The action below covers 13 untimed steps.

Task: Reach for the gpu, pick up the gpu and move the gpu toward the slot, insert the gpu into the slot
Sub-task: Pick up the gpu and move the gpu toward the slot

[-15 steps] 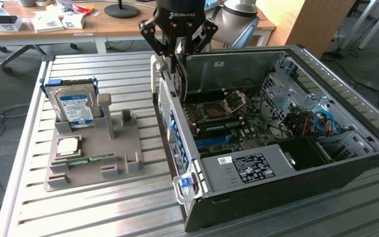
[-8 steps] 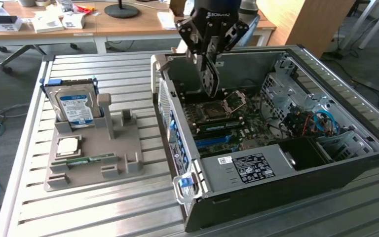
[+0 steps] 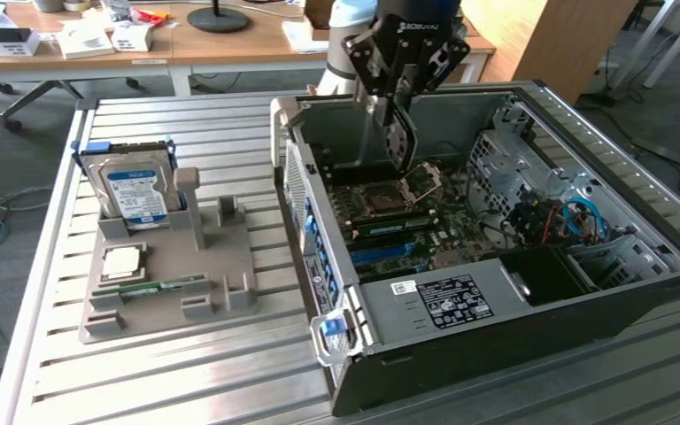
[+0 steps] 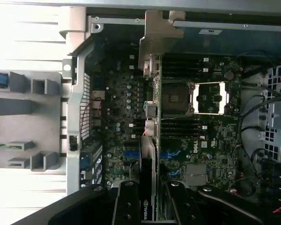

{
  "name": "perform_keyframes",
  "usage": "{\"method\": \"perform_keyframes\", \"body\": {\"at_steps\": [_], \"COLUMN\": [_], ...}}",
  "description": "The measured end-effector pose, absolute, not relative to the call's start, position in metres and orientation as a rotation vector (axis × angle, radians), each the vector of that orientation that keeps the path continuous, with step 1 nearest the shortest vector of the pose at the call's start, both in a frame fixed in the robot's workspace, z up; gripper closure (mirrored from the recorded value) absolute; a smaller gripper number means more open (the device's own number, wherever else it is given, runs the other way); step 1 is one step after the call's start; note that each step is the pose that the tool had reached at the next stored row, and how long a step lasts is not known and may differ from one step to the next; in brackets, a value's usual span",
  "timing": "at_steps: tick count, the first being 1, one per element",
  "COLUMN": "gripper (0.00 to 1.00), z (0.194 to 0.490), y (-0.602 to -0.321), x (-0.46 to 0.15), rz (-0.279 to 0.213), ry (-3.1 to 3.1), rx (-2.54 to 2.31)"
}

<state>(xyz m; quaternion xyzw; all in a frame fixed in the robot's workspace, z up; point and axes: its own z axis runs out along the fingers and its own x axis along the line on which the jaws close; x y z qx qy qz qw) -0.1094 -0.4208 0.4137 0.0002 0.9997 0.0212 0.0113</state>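
Note:
My gripper [image 3: 395,99] hangs over the open computer case [image 3: 623,292] and is shut on the gpu [image 3: 399,137], a thin card that hangs edge-down above the motherboard [image 3: 405,221]. In the wrist view the gpu [image 4: 150,140] appears edge-on between the black fingers [image 4: 127,206] of the gripper [image 4: 151,199], with its silver bracket [image 4: 154,42] at the far end. The card is well above the board and touches nothing. Blue expansion slots [image 3: 382,257] lie on the board below, and the blue slots [image 4: 130,153] sit beside the card's edge line.
A grey holder [image 3: 163,266] on the slatted table carries a hard drive [image 3: 137,190], a processor [image 3: 121,261] and a green memory stick [image 3: 163,285]. Inside the case are the processor socket [image 3: 393,190], a power supply [image 3: 459,297] and loose cables [image 3: 565,221].

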Motion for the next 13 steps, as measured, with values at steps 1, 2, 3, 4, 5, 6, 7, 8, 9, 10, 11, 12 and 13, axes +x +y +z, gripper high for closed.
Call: {"method": "perform_keyframes", "body": {"at_steps": [1,2,3,4,5,6,7,8,9,10,11,12,13], "gripper": [0.74,0.74,0.74,0.74,0.74,0.74,0.74,0.74,0.74,0.74,0.74,0.74,0.74], "z": [0.414,0.414,0.414,0.414,0.414,0.414,0.414,0.414,0.414,0.414,0.414,0.414,0.414], "y": [-0.421,-0.421,-0.421,-0.421,-0.421,-0.421,-0.421,-0.421,-0.421,-0.421,-0.421,-0.421,-0.421], "x": [-0.106,-0.103,-0.099,-0.096,-0.093,-0.089,-0.086,-0.082,-0.079,-0.076,-0.072,-0.069,-0.065], "rz": [0.066,0.066,0.066,0.066,0.066,0.066,0.066,0.066,0.066,0.066,0.066,0.066,0.066], "ry": [3.118,3.118,3.118,3.118,3.118,3.118,3.118,3.118,3.118,3.118,3.118,3.118,3.118], "rx": [0.001,0.001,0.000,0.001,0.001,0.001,0.000,0.001,0.001,0.001,0.000,0.001,0.001]}}
